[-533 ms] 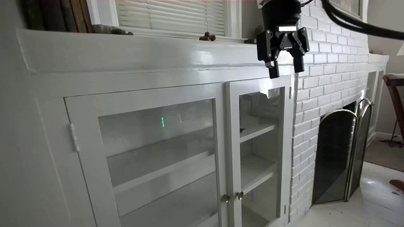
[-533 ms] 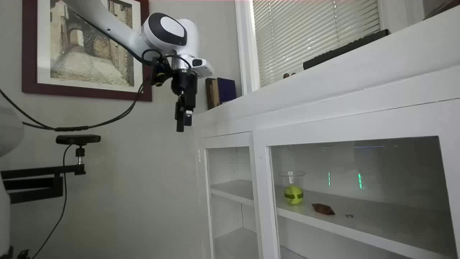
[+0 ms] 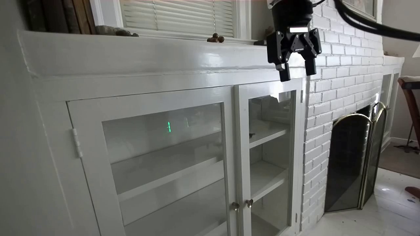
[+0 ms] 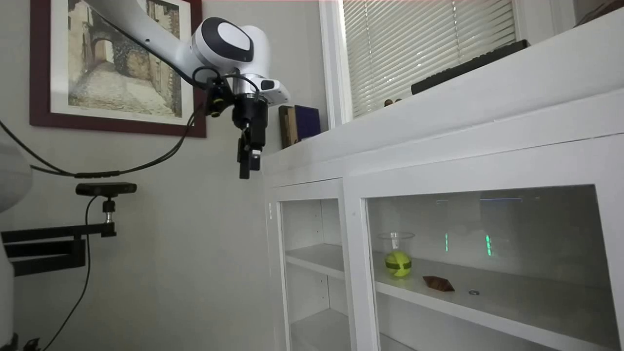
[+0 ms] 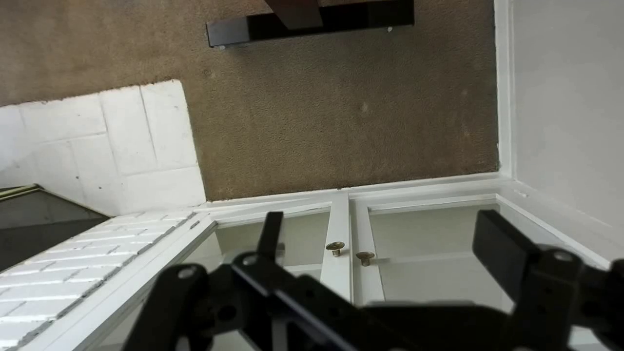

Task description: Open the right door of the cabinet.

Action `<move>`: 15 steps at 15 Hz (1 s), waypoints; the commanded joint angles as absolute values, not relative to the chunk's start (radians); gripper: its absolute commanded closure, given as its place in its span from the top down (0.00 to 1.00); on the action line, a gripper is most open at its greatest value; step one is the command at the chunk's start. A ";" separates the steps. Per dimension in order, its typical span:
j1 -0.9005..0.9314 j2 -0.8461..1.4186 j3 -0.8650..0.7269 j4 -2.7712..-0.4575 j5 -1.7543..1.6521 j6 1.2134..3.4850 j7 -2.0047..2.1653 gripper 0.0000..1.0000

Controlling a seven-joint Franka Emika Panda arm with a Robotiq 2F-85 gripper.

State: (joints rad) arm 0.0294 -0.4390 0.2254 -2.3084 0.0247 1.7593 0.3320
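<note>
- End effector: fingers spread wide apart, pointing downward.
- Right door of the cabinet: below the end effector.
- Door knob: farther below, well apart.

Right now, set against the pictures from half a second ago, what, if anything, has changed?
Nothing has visibly changed: no move, nothing taken hold of or let go. The tool stays open at the same spot; the right door looks as it was.
</note>
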 commanded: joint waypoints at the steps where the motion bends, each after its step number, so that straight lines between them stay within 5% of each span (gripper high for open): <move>1: 0.047 -0.437 0.210 -2.307 0.018 1.757 0.338 1.00; 15: -0.010 -0.269 0.347 -2.311 -0.482 2.248 0.940 1.00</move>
